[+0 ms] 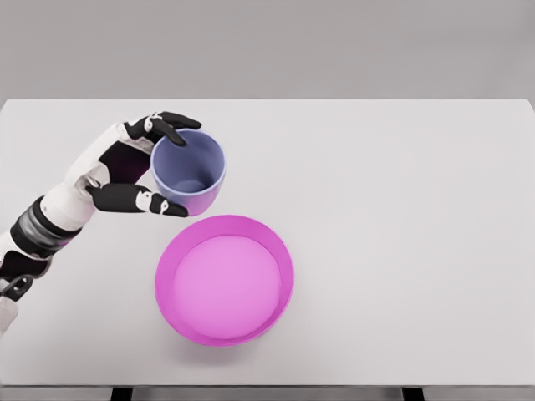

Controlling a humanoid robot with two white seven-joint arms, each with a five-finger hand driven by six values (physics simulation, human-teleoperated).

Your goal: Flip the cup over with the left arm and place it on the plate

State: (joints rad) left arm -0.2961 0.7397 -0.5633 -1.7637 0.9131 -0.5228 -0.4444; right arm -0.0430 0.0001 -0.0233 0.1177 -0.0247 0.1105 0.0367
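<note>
White table (401, 209); cup (189, 171) in left hand (125, 171)

White table (401, 167), plain grey wall (267, 46)

Our left arm reached in from the table's (418, 209) left edge, wrist raised, our left hand (134, 167) wrapped sideways around the cup (188, 171), thumb below, dark fingers (171, 124) curled over its rim, palm facing right.

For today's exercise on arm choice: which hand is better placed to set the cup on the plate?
Left. The left hand already grips the cup, held just behind the pink plate; no right arm shows.
</note>
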